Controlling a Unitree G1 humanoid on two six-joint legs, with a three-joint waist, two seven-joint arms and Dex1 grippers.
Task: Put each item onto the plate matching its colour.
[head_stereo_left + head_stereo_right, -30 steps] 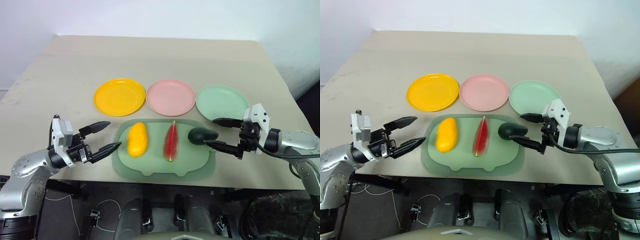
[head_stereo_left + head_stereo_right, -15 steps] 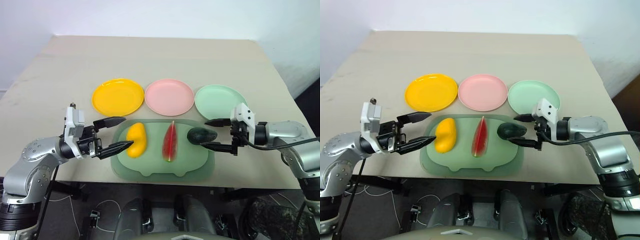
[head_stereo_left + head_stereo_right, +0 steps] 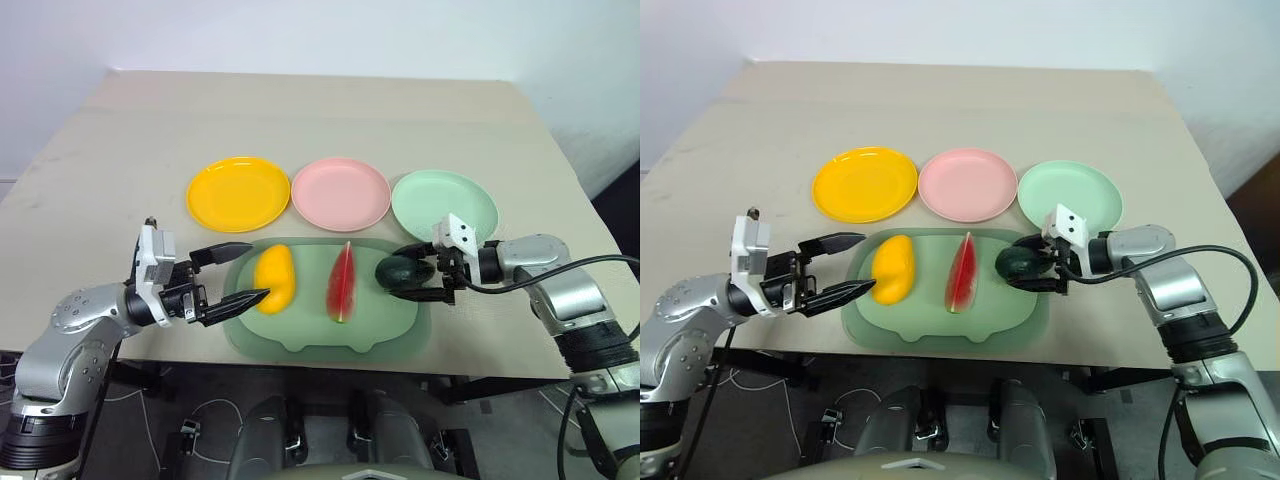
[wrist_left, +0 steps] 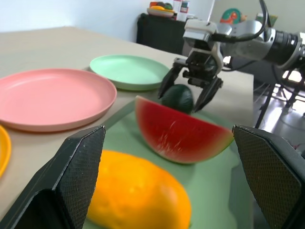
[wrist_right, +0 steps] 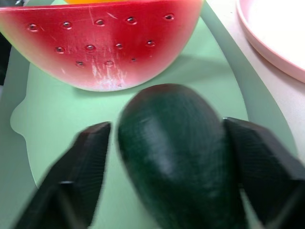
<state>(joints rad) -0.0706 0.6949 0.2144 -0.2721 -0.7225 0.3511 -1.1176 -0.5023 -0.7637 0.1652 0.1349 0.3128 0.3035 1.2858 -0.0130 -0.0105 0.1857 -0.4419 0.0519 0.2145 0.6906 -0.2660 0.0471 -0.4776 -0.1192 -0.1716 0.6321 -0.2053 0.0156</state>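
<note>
Since the earlier frame, both arms have advanced toward the tray (image 3: 300,335); the right claw (image 3: 424,277) now straddles the avocado (image 3: 402,270), one finger on each side, narrowing but not visibly clamped. That item lies on the tray's right end, long axis running along the fingers, with the mint plate (image 3: 444,204) just beyond it. The left claw (image 3: 248,272) gapes wide, empty, fingertips just short of and above the mango (image 3: 274,279) lying crosswise ahead.
</note>
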